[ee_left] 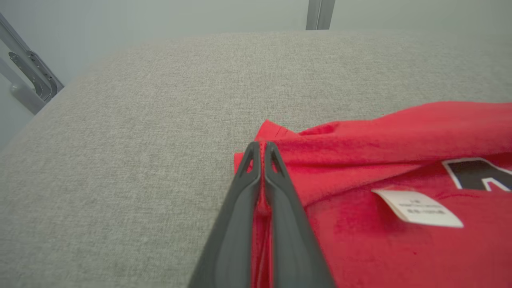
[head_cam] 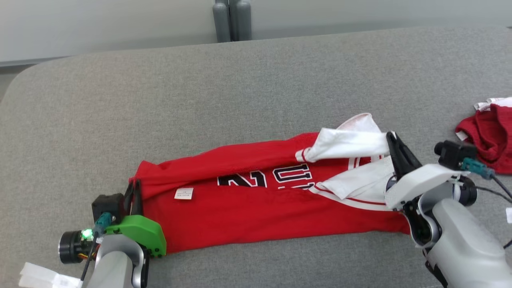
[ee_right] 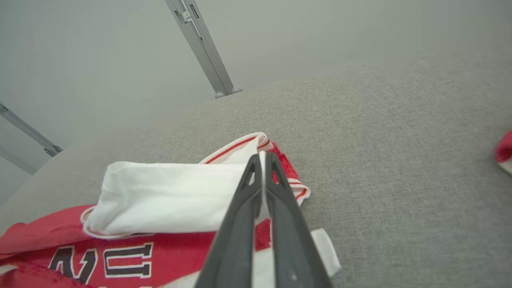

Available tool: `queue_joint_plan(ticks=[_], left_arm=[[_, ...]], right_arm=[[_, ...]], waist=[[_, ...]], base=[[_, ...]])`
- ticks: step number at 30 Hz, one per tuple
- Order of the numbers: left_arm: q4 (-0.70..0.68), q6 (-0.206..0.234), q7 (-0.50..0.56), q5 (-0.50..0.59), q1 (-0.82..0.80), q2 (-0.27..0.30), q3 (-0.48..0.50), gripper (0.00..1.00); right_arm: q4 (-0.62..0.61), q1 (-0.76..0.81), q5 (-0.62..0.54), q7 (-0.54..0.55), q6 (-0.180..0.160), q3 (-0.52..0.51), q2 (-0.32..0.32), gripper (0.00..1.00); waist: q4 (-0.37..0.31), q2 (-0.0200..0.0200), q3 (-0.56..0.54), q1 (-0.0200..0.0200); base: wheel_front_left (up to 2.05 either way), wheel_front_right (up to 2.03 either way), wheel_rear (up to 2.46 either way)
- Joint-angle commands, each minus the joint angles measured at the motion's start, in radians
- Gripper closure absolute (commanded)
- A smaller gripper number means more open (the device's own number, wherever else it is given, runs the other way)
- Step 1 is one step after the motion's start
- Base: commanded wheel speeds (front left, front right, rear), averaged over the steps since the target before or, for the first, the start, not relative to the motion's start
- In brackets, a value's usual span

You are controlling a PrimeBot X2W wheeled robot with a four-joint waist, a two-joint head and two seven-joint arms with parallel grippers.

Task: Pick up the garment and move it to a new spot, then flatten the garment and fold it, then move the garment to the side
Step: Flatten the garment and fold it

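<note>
The red jersey (head_cam: 260,208), its far side lifted, lay stretched out lengthwise across the grey fabric surface (head_cam: 200,100), parallel to its near edge and closer to that edge than to the far one. Its hem pointed toward the left edge and its white sleeves (head_cam: 348,144) toward the right. A small white care label (head_cam: 184,193) showed near the hem.

The left tool (head_cam: 134,188) was at the jersey's hem end, its two fingers pressed together on the red cloth at the hem's far corner. The right tool (head_cam: 391,138) was at the opposite end, closed on the white sleeve fabric by the shoulder.

A second red garment (head_cam: 490,136) lay crumpled at the surface's right edge, apart from the jersey.
</note>
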Motion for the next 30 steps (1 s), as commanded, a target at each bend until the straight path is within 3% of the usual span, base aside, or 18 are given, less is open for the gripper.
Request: queue_joint_plan(ticks=[1,11,12,13,14,15,23,30], left_arm=[[0.003,0.004,0.000,0.009,0.028,0.002,0.004,1.00],[-0.012,0.002,0.000,0.026,0.112,-0.009,0.035,1.00],[-0.016,0.003,0.000,0.028,0.117,-0.011,0.037,0.85],[-0.026,0.008,0.000,0.029,0.123,-0.013,0.042,0.40],[-0.035,0.013,0.000,0.029,0.127,-0.016,0.047,0.00],[-0.056,0.020,0.000,0.030,0.132,-0.018,0.055,0.00],[-0.222,0.052,0.000,0.052,0.212,-0.033,0.068,0.00],[-0.255,0.052,0.000,0.052,0.235,-0.037,0.036,0.00]], right_arm=[[-0.011,0.037,0.009,-0.002,-0.001,-0.008,0.004,1.00],[-0.014,0.162,-0.001,0.000,-0.001,-0.030,0.042,1.00],[-0.008,0.166,-0.002,0.000,-0.001,-0.034,0.046,1.00],[0.002,0.167,-0.013,-0.001,-0.001,-0.042,0.046,0.85],[0.007,0.165,-0.023,-0.001,-0.001,-0.046,0.047,0.54],[0.011,0.161,-0.027,-0.001,-0.001,-0.053,0.052,0.00],[0.016,0.114,-0.115,-0.001,-0.001,-0.092,0.058,0.00],[0.105,0.080,-0.182,0.050,-0.001,-0.098,0.066,0.00]], waist=[[-0.017,0.0000,-0.030,0.0000],[-0.027,0.0000,-0.058,0.0000],[-0.026,0.0000,-0.058,0.0000],[-0.024,0.0000,-0.057,0.0000],[-0.022,0.0000,-0.056,0.0000],[-0.019,0.0000,-0.055,0.0000],[0.017,0.0000,-0.047,0.0000],[0.066,0.0000,-0.038,0.0000]], base=[[0.00,0.00,0.00],[0.00,0.00,0.00],[0.00,0.00,0.00],[0.00,0.00,0.00],[0.00,0.00,0.00],[0.00,0.00,0.00],[0.00,0.00,0.00],[0.00,0.00,0.00]])
